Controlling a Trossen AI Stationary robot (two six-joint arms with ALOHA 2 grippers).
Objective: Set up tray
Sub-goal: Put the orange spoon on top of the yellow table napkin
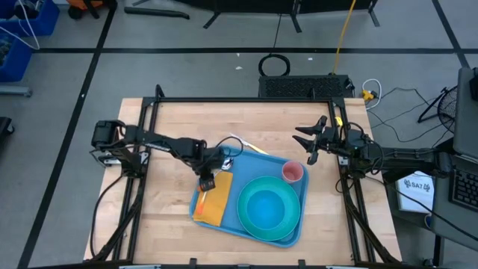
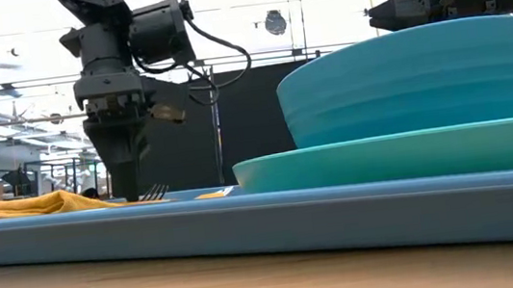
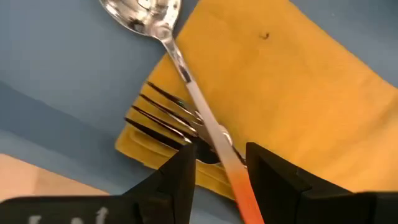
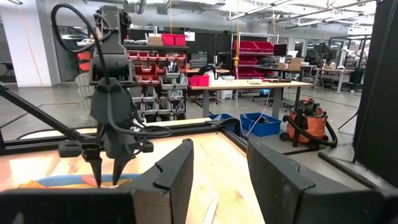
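Observation:
The blue tray (image 1: pixel 258 161) lies mid-table. On its left part rests a yellow-orange folded napkin (image 3: pixel 298 93). A fork (image 3: pixel 165 115) lies on the napkin's end. A spoon (image 3: pixel 186 74) with an orange handle end lies across the fork, its bowl (image 3: pixel 143 12) on the bare tray. My left gripper (image 3: pixel 221 165) points down over the napkin, open, its fingers standing on either side of the spoon handle and the fork's neck. Whether they touch either one, I cannot tell. My right gripper (image 1: pixel 308 143) hovers open beyond the tray's far right corner.
A turquoise plate (image 1: pixel 270 211) carrying a turquoise bowl (image 2: pixel 414 78) fills the tray's right part. A pink cup (image 1: pixel 293 172) stands at the tray's far right corner. Bare wood lies left of and in front of the tray. A black frame edges the table.

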